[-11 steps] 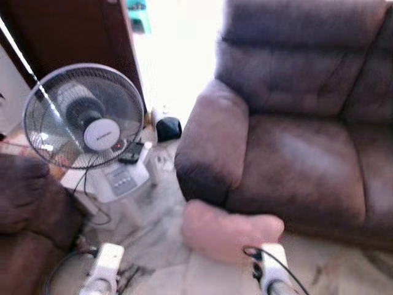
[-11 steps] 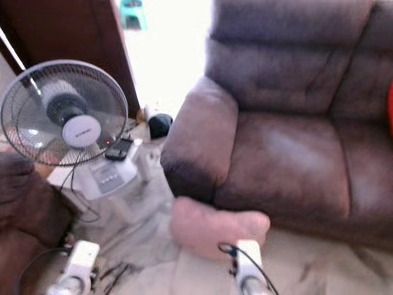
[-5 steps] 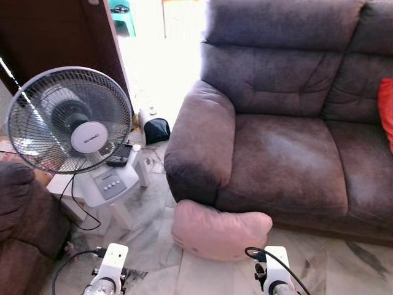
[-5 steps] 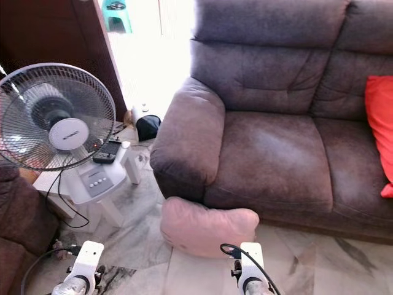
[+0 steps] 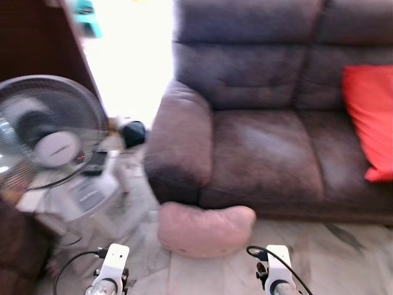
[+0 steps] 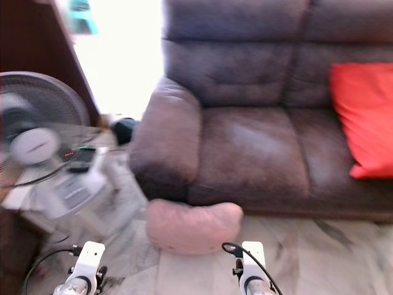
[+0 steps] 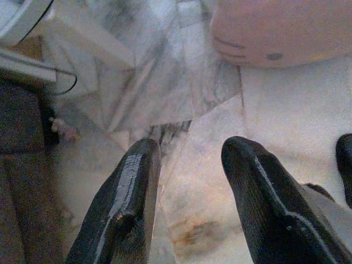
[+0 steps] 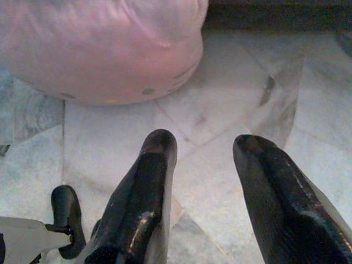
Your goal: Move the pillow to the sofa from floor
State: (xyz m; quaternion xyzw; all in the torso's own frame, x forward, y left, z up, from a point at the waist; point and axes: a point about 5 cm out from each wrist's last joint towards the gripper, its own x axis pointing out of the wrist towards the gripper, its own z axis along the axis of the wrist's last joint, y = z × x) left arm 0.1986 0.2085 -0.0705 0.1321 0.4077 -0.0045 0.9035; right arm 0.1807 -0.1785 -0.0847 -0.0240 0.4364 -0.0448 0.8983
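One pink pillow [image 5: 204, 228] lies on the marble floor [image 5: 319, 258] at lower centre, against the brown sofa [image 5: 258, 141]; left gripper [image 7: 190, 165] and right gripper [image 8: 206, 159] hang released, fingers spread.

View turns toward the right

The camera has swung right and the picture is blurred: the red cushion [image 5: 368, 120] now shows more fully on the sofa [image 5: 258, 141], and the fan [image 5: 49, 132] sits nearer the left edge.

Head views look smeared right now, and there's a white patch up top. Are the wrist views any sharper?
Left eye view: motion-blurred, the fan worst; the doorway behind the sofa is blown out white. Right eye view: same smear and glare. Left wrist view: sharper, the left gripper open over marble floor. Right wrist view: sharpest, the right gripper open, short of the pink pillow.
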